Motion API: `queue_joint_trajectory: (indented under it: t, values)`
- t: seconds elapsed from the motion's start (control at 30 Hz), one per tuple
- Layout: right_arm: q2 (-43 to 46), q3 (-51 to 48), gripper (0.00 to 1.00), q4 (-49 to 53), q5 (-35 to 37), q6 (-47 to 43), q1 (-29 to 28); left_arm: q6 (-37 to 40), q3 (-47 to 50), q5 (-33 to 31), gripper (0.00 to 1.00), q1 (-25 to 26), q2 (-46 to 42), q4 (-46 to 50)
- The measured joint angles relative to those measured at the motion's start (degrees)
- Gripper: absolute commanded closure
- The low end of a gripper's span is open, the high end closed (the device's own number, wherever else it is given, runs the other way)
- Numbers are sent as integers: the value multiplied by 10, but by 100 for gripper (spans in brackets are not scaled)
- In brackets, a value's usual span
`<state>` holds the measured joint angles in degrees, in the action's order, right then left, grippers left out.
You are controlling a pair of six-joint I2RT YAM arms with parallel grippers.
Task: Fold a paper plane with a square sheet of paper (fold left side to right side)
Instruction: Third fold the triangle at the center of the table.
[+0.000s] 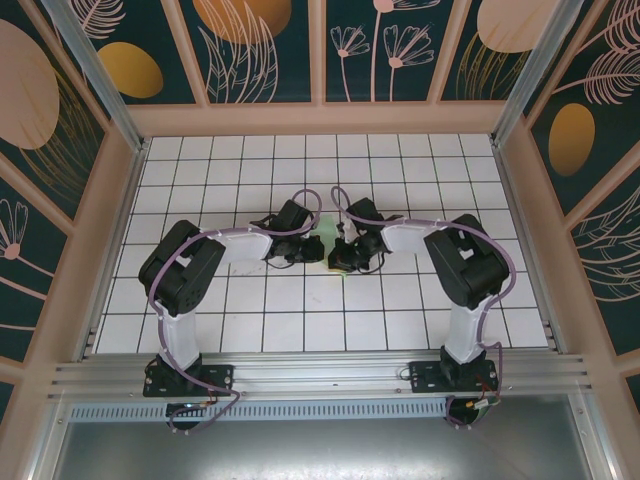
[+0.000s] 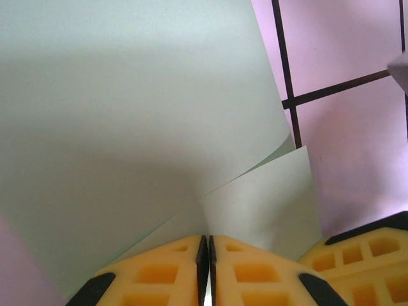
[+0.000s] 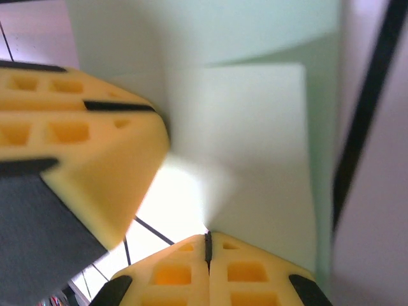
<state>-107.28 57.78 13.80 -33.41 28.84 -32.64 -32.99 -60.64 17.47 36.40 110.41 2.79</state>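
Note:
The square sheet of paper (image 1: 326, 234) is pale green and sits bunched between both grippers at the middle of the table. In the left wrist view the sheet of paper (image 2: 127, 127) curls upward in two overlapping layers. Its lower edge runs into my left gripper (image 2: 208, 241), which is slightly open. In the right wrist view the paper (image 3: 255, 127) reaches down to my right gripper (image 3: 207, 237), shut on its edge. The left gripper's yellow finger (image 3: 83, 146) is close on the left there. From above, the left gripper (image 1: 312, 244) and right gripper (image 1: 340, 252) almost touch. The paper plane is out of view.
The white grid-tiled table (image 1: 400, 300) stretches around both arms. Wooden walls (image 1: 320, 118) with dark patterned panels enclose it at the back and sides. An aluminium rail (image 1: 320, 375) carries the arm bases at the near edge.

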Motion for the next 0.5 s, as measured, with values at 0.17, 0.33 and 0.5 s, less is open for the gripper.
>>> queue_joint_trajectory:
  t: [0.17,0.33,0.5]
  values:
    - [37,-46,100,3,4,-2,12,0,0,-2,87,0,0,0]
    - [63,-76,100,14,4,-11,31,0,-2,-2,87,0,0,3]
    - [81,-95,100,21,4,-20,45,0,-3,-2,86,0,0,5]
